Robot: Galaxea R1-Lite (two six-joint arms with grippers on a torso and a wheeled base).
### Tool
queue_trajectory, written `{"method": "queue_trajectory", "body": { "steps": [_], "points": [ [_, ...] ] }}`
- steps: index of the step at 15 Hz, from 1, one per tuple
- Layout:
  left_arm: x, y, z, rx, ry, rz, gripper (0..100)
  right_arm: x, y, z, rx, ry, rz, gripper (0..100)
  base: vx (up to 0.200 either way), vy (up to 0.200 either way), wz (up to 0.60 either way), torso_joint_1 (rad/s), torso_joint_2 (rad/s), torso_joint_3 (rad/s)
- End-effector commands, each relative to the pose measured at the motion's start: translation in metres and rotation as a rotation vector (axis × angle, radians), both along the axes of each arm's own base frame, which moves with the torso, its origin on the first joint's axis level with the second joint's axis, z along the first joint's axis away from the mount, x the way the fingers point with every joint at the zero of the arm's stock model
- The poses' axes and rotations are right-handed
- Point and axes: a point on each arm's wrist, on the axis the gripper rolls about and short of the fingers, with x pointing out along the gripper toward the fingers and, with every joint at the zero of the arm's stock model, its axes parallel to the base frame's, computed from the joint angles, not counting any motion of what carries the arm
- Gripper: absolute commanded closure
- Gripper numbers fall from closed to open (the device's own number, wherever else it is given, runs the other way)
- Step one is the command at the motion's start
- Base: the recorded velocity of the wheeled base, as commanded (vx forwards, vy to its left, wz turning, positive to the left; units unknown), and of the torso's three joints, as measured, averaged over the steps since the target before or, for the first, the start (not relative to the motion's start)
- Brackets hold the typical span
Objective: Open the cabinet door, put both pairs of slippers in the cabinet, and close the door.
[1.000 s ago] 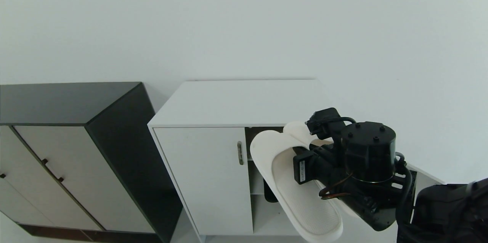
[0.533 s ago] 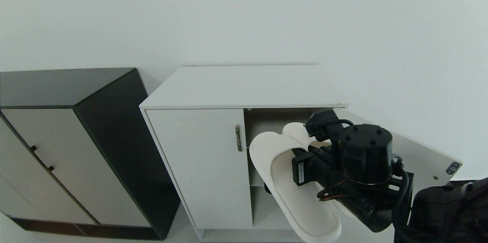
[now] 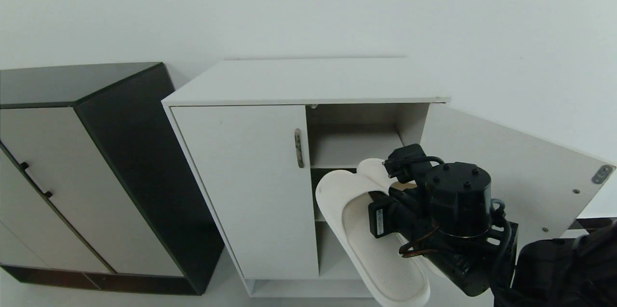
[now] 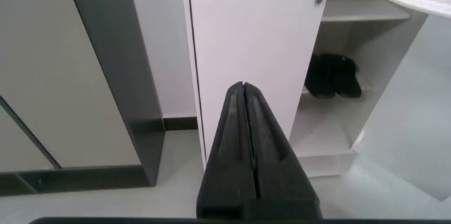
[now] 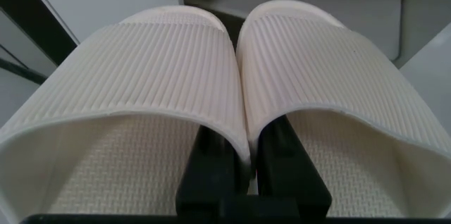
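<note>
The white cabinet (image 3: 299,80) has its left door (image 3: 246,186) closed and its right door (image 3: 506,167) swung wide open, showing shelves inside. In front of the open half my right arm holds a pair of white slippers (image 3: 381,244) side by side. My right gripper (image 5: 251,157) is shut on the two inner strap edges of the white slippers (image 5: 169,62). A pair of black slippers (image 4: 335,76) sits on a low shelf inside. My left gripper (image 4: 243,146) is shut on nothing, low and in front of the closed door (image 4: 254,34).
A black cabinet (image 3: 120,153) with pale doors stands just left of the white one. The closed door carries a vertical metal handle (image 3: 298,148). The open door juts out on the right beside my right arm. Pale floor (image 4: 169,196) lies below.
The whole head view has shifted, so the camera moved; more of the cabinet's inside and the open door shows now. The white slippers stay in my right gripper.
</note>
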Motion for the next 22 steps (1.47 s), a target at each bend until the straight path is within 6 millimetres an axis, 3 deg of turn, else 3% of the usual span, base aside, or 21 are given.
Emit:
{"method": "queue_trajectory", "body": {
  "steps": [1, 13, 22],
  "points": [
    [0.000, 0.000, 0.000, 0.000, 0.001, 0.000, 100, 0.001, 0.002, -0.006, -0.013, 0.011, 0.001, 100, 0.000, 0.000, 0.00, -0.144, 0.49, 0.330],
    [0.000, 0.000, 0.000, 0.000, 0.001, 0.000, 100, 0.005, 0.005, -0.016, -0.024, 0.021, -0.001, 100, 0.000, 0.000, 0.00, -0.088, 0.45, 0.357],
    [0.000, 0.000, 0.000, 0.000, 0.001, 0.000, 100, 0.006, 0.006, -0.019, -0.068, 0.007, 0.006, 100, 0.000, 0.000, 0.00, -0.001, 0.05, 0.048]
  ]
}}
